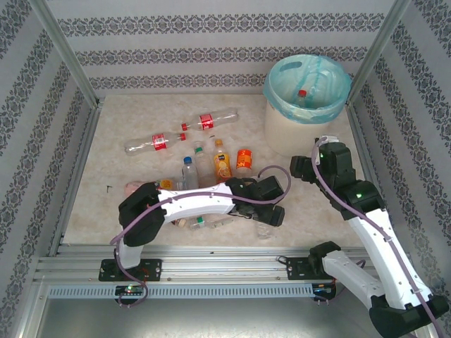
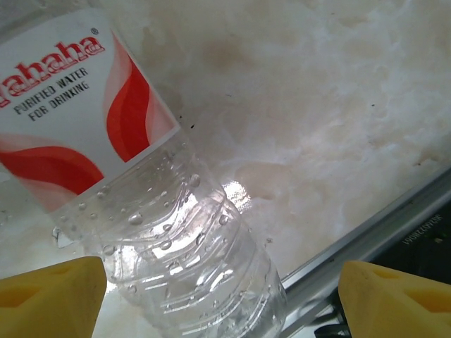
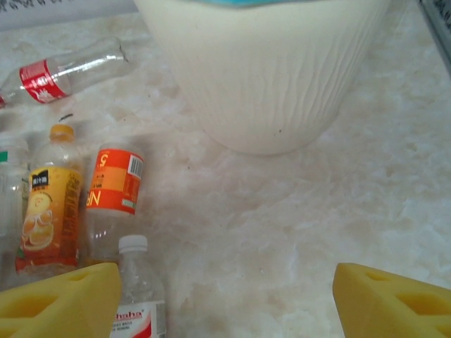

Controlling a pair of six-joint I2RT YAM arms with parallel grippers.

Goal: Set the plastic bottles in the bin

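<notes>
Left wrist: bottle (image 2: 183, 239) nr table edge (image 2: 366, 232)

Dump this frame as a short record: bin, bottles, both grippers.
bin: cream, teal liner, far right of the table
in bin: one red-capped bottle
loose bottles: grouped mid-table, left of the bin, all lying
left gripper: open, fingers either side of a lying water bottle, not closed on it
right gripper: open, empty, high over the table, bin wall ahead
</notes>
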